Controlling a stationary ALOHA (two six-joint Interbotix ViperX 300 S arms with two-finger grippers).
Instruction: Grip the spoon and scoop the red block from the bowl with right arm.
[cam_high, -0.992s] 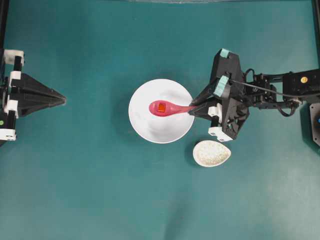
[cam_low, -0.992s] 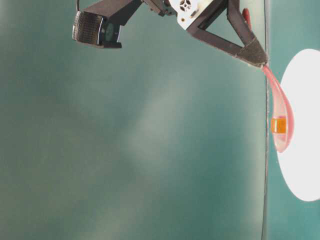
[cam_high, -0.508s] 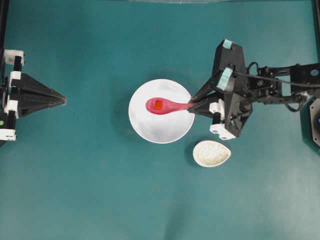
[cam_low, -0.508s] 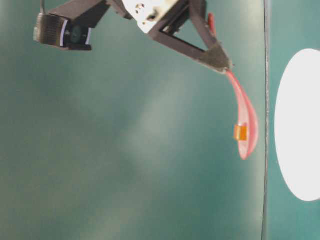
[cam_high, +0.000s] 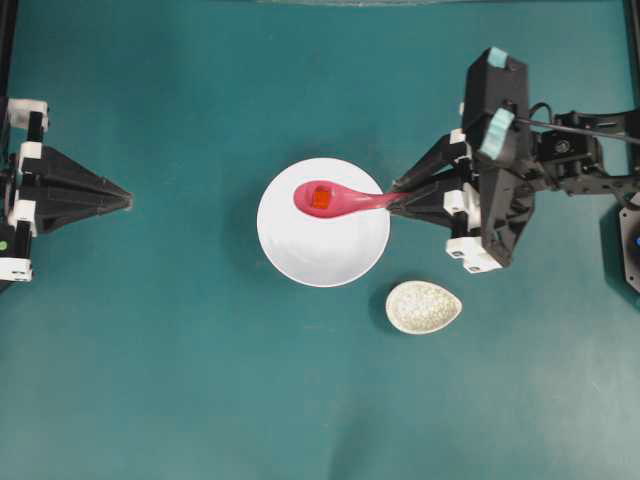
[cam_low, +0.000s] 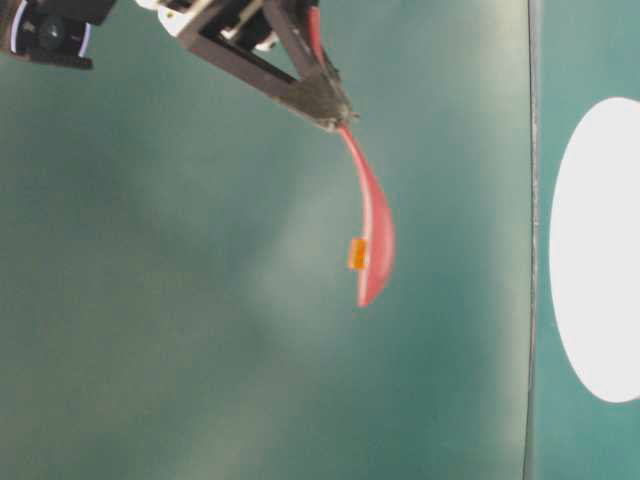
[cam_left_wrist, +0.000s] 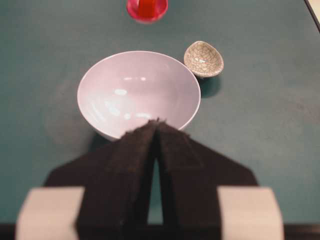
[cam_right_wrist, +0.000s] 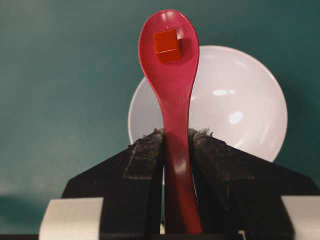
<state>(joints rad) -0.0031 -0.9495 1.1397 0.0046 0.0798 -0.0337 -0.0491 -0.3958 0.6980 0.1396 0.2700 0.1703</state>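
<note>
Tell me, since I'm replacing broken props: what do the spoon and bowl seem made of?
Spoon: glossy magenta, smooth sheen, likely plastic or glazed ceramic. Bowl: plain white with sharp highlights, looks like glazed ceramic, possibly melamine.

You're looking at one flat teal-green tabletop (cam_high: 200, 380) that shows in every view. The surface is matte and evenly lit, with only soft shadows beneath the dishes. In the table-level view it ends at an edge, with a cloudy green backdrop behind — paler toward the middle.
</note>
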